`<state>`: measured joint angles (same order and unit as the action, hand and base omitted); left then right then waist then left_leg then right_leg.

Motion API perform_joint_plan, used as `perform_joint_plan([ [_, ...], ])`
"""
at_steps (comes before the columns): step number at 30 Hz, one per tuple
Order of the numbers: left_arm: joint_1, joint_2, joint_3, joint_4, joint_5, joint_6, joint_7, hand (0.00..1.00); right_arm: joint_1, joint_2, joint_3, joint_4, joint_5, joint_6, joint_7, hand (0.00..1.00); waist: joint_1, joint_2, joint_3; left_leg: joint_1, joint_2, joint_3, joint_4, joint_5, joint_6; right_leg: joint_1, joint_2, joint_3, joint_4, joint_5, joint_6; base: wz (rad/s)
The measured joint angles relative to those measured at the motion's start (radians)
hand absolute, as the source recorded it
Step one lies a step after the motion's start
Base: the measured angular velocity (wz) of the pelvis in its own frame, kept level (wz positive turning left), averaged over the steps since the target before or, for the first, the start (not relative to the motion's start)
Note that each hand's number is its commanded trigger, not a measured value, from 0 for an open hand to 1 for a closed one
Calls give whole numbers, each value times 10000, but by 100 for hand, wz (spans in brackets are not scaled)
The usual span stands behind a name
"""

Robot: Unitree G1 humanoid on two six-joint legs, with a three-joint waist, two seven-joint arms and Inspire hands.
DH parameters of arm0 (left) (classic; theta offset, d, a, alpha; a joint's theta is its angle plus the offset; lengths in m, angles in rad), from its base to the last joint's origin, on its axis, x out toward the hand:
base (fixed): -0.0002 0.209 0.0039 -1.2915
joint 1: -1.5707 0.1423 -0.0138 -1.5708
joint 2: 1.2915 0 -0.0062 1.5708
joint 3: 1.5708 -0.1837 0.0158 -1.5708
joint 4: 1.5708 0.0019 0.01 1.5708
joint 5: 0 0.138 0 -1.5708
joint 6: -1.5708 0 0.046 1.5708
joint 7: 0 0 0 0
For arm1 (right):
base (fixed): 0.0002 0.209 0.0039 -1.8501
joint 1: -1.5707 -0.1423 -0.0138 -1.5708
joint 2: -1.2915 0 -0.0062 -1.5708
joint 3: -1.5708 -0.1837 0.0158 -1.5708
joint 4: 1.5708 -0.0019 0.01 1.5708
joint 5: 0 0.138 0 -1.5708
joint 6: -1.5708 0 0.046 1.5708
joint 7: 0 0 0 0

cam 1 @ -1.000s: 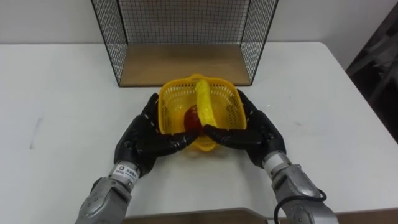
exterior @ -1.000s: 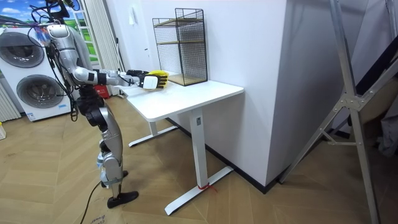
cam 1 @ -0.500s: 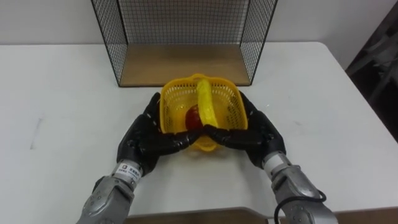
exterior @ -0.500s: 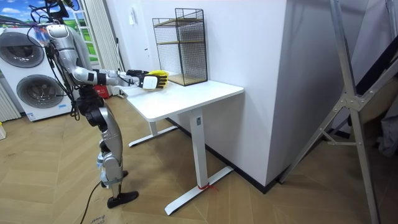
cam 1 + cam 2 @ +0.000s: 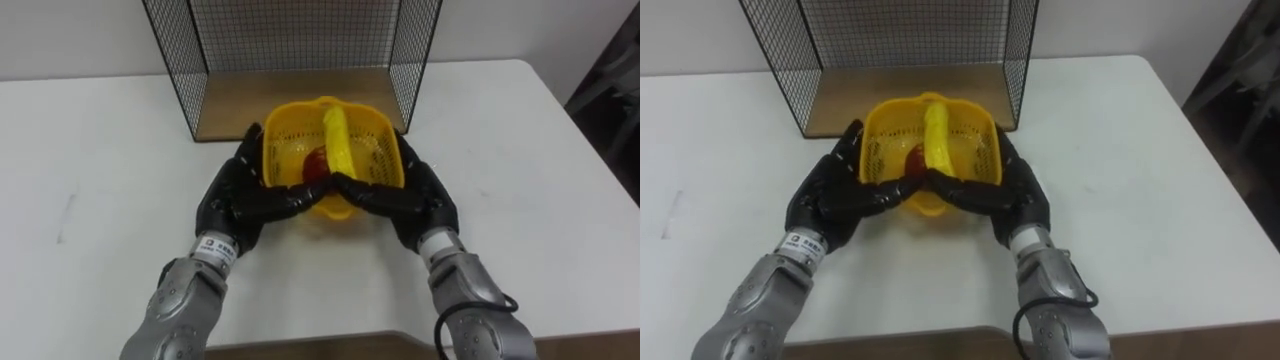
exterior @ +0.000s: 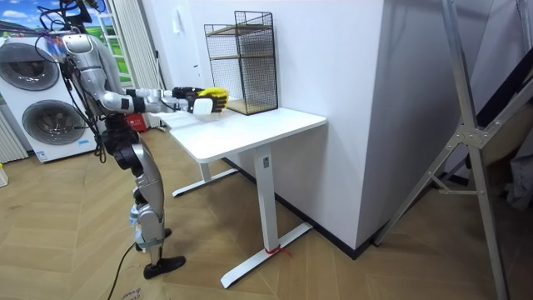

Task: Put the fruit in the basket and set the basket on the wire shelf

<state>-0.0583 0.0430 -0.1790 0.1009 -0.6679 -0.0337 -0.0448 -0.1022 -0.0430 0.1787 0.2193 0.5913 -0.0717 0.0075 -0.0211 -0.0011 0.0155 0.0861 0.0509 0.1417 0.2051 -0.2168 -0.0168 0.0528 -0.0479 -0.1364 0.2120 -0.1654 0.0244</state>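
Note:
A yellow mesh basket (image 5: 372, 160) hangs between my two hands, its far rim at the open front of the black wire shelf (image 5: 300, 40). A red fruit (image 5: 313, 166) lies inside it, and a long yellow banana-like piece (image 5: 336, 140) lies lengthwise over that. My left hand (image 5: 235, 200) wraps the basket's left side. On the other side my right hand (image 5: 420, 200) does the same, and both thumbs meet on the near rim. In the room view the robot stands at the table's end, holding the basket (image 6: 215, 97) out above the tabletop toward the shelf (image 6: 241, 62).
The shelf's lowest level is a bare wooden board (image 5: 290, 100) on the white table (image 5: 520, 150), with a second level above it (image 6: 229, 32). The table ends at my right and near me. Washing machines (image 6: 37, 100) stand behind the robot.
Both hands have carried the basket forward and a little up, from just short of the shelf to its front opening. The grip and the fruit inside look the same.

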Motion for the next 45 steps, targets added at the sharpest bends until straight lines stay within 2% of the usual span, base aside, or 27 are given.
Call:
perform_joint_plan([
  [6,-112,-307,-15,-508,-279,-413,425,0,-115,67,0,-481,55,-238,-208,0,12,-73,26,0,0,12,-12,0,0,-11,2,7,-16,0,1,0],
  [11,-254,-316,-33,-654,-474,-436,641,0,-222,213,9,-482,59,-242,-416,0,-3,-145,20,-27,0,12,-7,0,0,-28,3,4,-23,0,1,0],
  [17,-420,-316,-38,-1020,-479,-848,745,0,-484,372,28,-615,65,-604,-439,0,-13,-198,17,8,0,10,-8,0,0,12,3,1,-36,0,1,0],
  [31,-352,-306,-56,-1015,-483,-877,745,0,-399,446,46,-629,268,-615,-484,0,-19,-231,28,179,6,6,-4,0,0,223,2,-29,-60,-1,1,0],
  [38,-228,-292,-128,-633,-468,-867,738,0,-174,448,123,-607,288,-595,-485,0,129,-411,75,116,99,54,435,-21,-17,105,16,-56,334,-16,-4,-5],
  [41,-214,-291,-124,-587,-378,-809,736,0,-139,407,125,-497,322,-581,-471,0,244,-436,95,-266,299,82,1350,-491,-106,-246,75,-63,1039,-383,-154,-12],
  [43,-180,-284,-125,-544,-380,-810,733,0,-108,467,155,-299,303,-560,-467,0,261,-459,90,-601,547,66,2271,-971,-191,-479,193,-93,1741,-784,-257,0],
  [45,-96,-232,-125,-438,-384,-827,734,0,-66,455,214,-296,285,-561,-463,0,263,-455,94,-1172,892,-107,3765,-1653,-372,-997,334,-155,2958,-1544,-406,3],
])
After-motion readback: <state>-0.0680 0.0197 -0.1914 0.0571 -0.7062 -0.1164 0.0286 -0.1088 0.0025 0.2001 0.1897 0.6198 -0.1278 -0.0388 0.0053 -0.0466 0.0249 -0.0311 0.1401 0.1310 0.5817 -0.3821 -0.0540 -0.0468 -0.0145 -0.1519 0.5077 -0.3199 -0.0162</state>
